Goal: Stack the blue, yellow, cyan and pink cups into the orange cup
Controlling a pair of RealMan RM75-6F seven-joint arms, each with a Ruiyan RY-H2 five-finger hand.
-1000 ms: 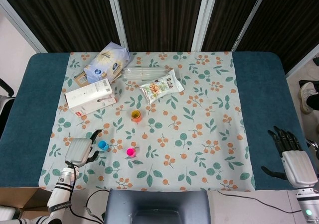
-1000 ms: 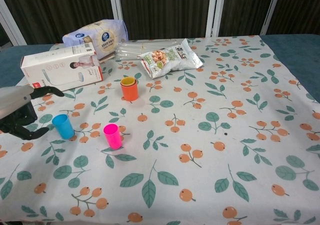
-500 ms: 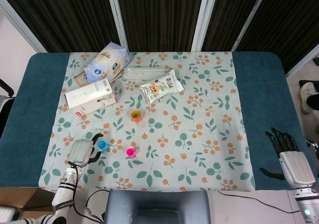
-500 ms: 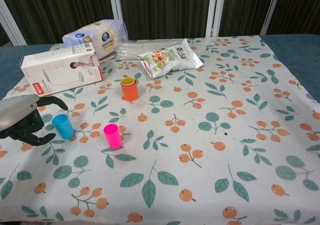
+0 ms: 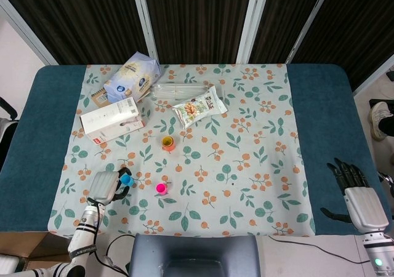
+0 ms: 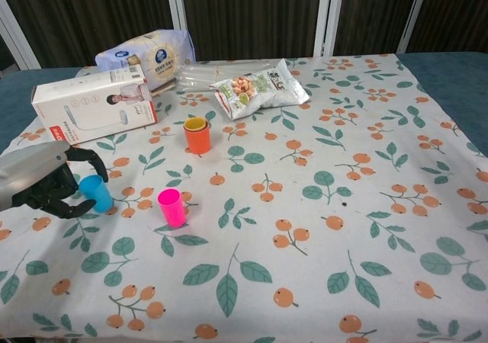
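Note:
The orange cup (image 5: 167, 143) (image 6: 197, 136) stands upright left of the table's middle with a yellow cup (image 6: 195, 123) nested in it. The blue cup (image 5: 127, 180) (image 6: 97, 193) stands near the front left, and the pink cup (image 5: 161, 188) (image 6: 171, 207) stands just right of it. My left hand (image 5: 104, 186) (image 6: 42, 183) is right beside the blue cup with thumb and fingers curved around its left side; I cannot tell whether they touch. My right hand (image 5: 360, 200) hangs with fingers spread over the table's front right corner, holding nothing. No cyan cup shows.
A white box (image 5: 112, 120) (image 6: 94, 103), a blue-and-white bag (image 5: 132, 75), a clear packet (image 5: 178, 91) and a snack bag (image 5: 198, 106) (image 6: 259, 88) lie across the back left. The flowered cloth (image 5: 258, 166) covers the table's middle.
My left hand has moved right to the blue cup and its fingers have curled around it. The cups have not moved. The right hand has barely shifted.

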